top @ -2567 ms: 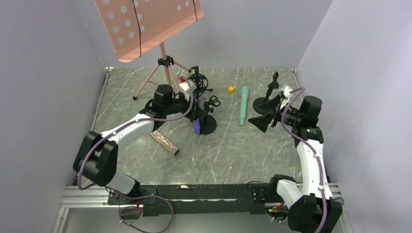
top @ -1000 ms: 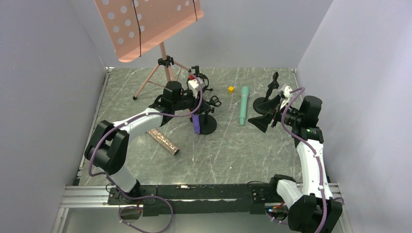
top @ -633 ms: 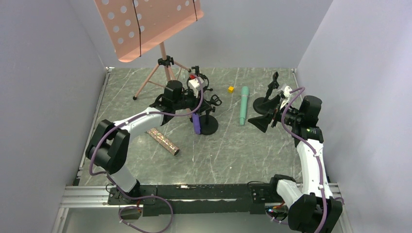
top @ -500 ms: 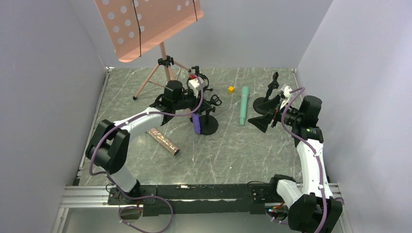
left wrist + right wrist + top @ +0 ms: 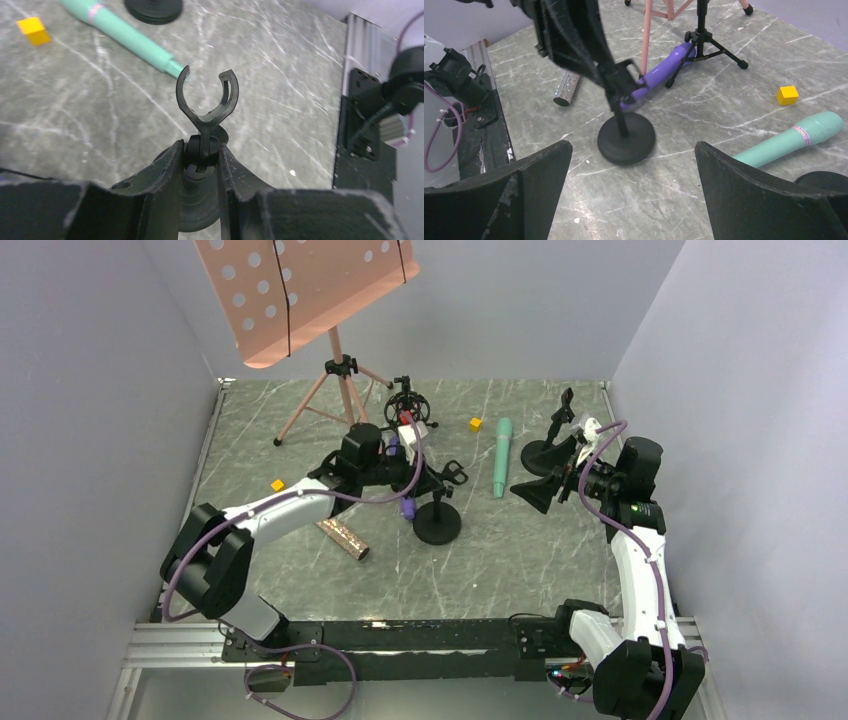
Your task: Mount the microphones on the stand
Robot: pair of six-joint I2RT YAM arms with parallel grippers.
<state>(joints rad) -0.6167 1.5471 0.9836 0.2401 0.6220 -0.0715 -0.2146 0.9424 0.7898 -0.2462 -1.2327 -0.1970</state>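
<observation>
Currently: left end effector [image 5: 200, 148] clamped on stand [image 5: 437, 527] neck; right end effector [image 5: 631, 150] wide open, empty.
Keep clip [image 5: 205, 118] mouth upward; set base flat.

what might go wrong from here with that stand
The left tool is shut on the stand just below its empty clip, so a sideways pull might tip it, perhaps onto the purple mic lying close by. With the fingers that close under the clip, they may also block a mic from snapping in.
</observation>
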